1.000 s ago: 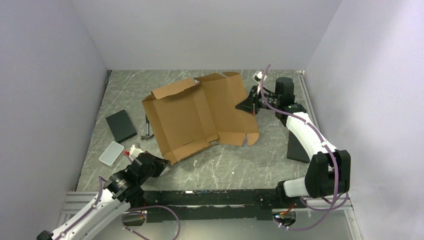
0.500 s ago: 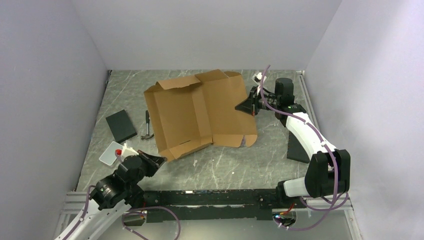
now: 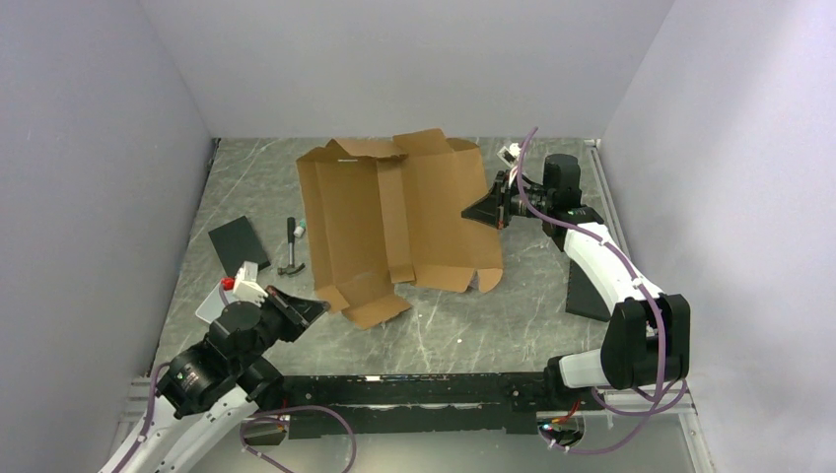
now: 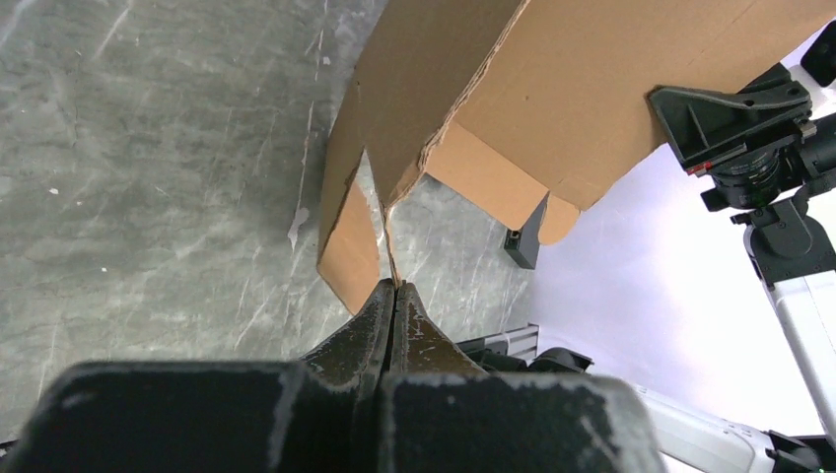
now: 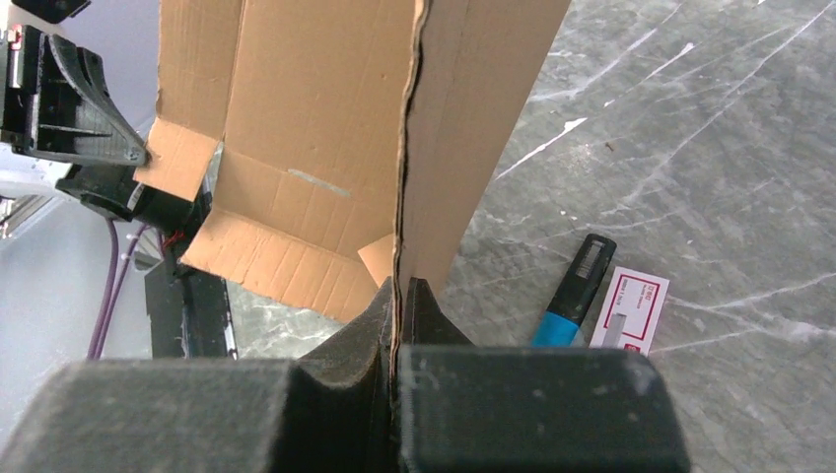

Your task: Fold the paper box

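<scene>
Pale walls (image 3: 414, 59) enclose a grey marbled table (image 3: 473, 315) on three sides. We find the box (image 3: 394, 217) at mid-table, towards the far wall: an unfolded brown sheet held partly off the surface, with its near flap resting on the table.

Claw states:
- The left claw (image 3: 313, 309) is closed on the near-left corner of the box. In the wrist view only the very tip of the cardboard enters the jaws (image 4: 395, 288).
- The right claw (image 3: 476, 210) is closed on the right edge of the box, with the board seated deeper between the jaws (image 5: 399, 286).

Risks, as we judge them:
- The left hold is shallow. Any pull away from the corner could slip the board out, and that side would drop.
- If the two claws move apart, the sheet could tear at a slit or crease in the wrong place.
- The near flap touches the table. Dragging it could bend it backwards.
- A hammer (image 3: 293, 251) lies just beside the left edge of the box, and a black pad (image 3: 239, 246) lies further left. A panel lowered there could catch on the hammer.
</scene>
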### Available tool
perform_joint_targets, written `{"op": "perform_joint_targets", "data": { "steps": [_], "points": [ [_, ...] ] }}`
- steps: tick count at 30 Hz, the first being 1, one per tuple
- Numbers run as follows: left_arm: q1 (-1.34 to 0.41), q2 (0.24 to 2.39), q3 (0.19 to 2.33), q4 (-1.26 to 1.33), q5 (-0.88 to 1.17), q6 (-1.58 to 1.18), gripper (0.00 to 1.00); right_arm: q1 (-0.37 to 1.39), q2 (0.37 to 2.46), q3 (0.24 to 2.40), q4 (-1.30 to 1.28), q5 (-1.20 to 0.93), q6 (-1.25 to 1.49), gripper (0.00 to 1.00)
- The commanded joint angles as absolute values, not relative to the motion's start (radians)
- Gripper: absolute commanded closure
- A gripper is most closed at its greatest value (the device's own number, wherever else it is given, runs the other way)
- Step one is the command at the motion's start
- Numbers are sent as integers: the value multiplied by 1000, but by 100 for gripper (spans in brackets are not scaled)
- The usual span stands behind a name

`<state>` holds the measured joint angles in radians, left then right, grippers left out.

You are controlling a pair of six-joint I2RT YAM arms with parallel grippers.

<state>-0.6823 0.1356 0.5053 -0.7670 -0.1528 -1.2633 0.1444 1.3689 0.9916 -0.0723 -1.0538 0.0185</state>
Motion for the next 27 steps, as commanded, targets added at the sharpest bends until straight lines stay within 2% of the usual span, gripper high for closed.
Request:
{"op": "perform_joint_targets", "data": {
  "steps": [1, 10, 20, 23, 27],
  "points": [
    [-684, 143, 521, -662, -131, -1279, 100, 147, 1359, 985, -32, -1119, -11, 100],
    [-683, 249, 552, -731, -192, -1287, 100, 157, 1342, 982, -31, -1138, -23, 100],
    [-683, 458, 483, -619, -220, -1283, 100, 167, 1329, 977, -31, -1156, -38, 100],
    [-682, 481, 462, -628, -229, -1286, 98, 169, 1326, 980, -42, -1151, -50, 100],
    [-683, 475, 424, -646, -235, -1301, 88, 174, 1324, 983, -52, -1146, -63, 100]
  ]
}}
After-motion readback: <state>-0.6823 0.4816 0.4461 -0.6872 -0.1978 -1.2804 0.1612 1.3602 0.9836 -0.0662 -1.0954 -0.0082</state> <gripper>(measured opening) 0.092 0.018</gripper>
